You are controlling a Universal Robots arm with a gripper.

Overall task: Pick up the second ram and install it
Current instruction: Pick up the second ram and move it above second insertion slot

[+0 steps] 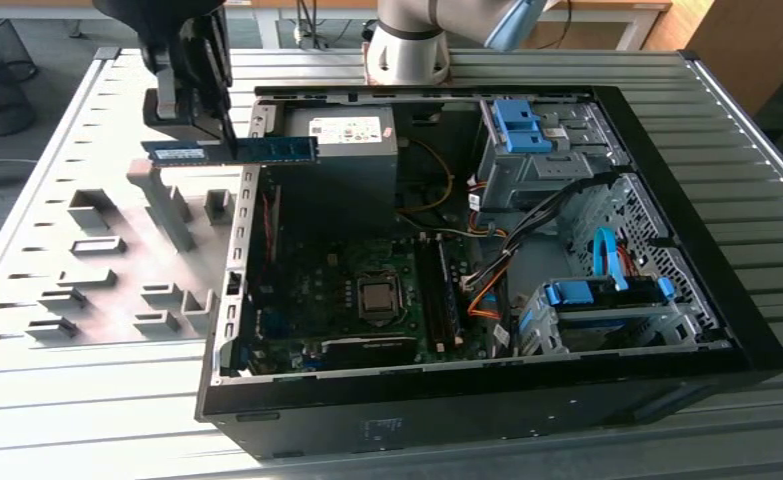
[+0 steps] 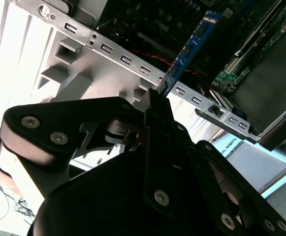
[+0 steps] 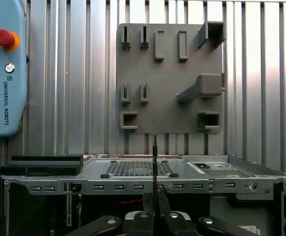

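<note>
Exterior view: the tool hangs above the wall of the computer case on the exterior view's left, toward the far end; it carries the second ram level, long side across, clear of every surface
Second wrist view: the fingers are clenched near the middle of the second ram; one free end reaches out past the case's perforated rail
First wrist view: the second ram shows edge-on as a thin upright line rising from the tool; beyond it lies the gray fixture plate on the ribbed bench; a control pendant rests on the bench to one side of the plate
Tool state: grasping the second ram; the hold looks square, with no visible tilt of the board between the fingers
Ram position: in the air over the boundary between fixture plate and case; touching neither; well apart from the motherboard
Done: pick-up judged complete; the board is off the plate and fully borne by the tool
Left: installation in full; the memory slots lie beside the processor socket, low in the case and well apart from the board; it is not yet over them, not yet aligned, not yet seated
Undetermined: whether any slot already holds a stick; the slots are too dark to judge
</note>
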